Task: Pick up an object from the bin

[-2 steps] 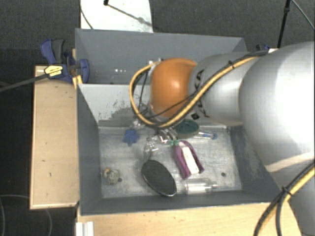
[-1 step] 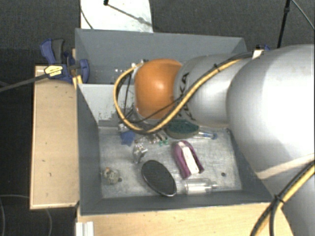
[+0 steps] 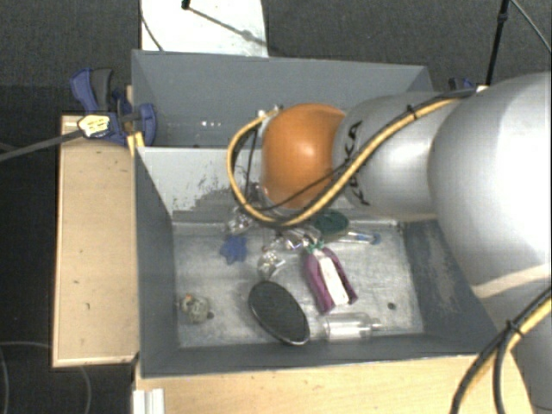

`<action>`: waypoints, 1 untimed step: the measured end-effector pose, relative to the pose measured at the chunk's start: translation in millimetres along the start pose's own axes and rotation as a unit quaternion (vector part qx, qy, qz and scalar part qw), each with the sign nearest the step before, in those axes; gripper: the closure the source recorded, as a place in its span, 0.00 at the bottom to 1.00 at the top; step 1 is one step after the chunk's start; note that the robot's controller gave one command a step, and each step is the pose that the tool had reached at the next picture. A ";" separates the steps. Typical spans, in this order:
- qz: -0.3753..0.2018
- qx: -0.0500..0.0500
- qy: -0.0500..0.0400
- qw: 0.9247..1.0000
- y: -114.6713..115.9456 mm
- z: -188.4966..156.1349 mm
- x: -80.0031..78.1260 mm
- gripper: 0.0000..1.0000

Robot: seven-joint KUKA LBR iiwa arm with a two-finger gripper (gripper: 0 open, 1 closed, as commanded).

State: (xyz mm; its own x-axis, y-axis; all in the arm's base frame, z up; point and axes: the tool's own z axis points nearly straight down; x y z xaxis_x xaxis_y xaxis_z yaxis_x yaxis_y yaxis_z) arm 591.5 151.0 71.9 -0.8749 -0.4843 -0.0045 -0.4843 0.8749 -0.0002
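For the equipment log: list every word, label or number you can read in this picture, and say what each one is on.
"KUKA": black letters running up the silver arm casing, next to the orange cover.
White label on the purple packet in the middle of the bin: too blurred to read.
No other text can be made out on the other things in the bin.
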 end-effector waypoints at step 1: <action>0.002 0.000 -0.002 1.000 0.4 -2.5 -1.8 1.00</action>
State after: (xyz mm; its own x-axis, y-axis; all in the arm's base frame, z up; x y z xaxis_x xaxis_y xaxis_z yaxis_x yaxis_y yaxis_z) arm 592.9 152.2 74.4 -0.8765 -0.4812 -0.0091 -0.4813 0.8766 -0.0006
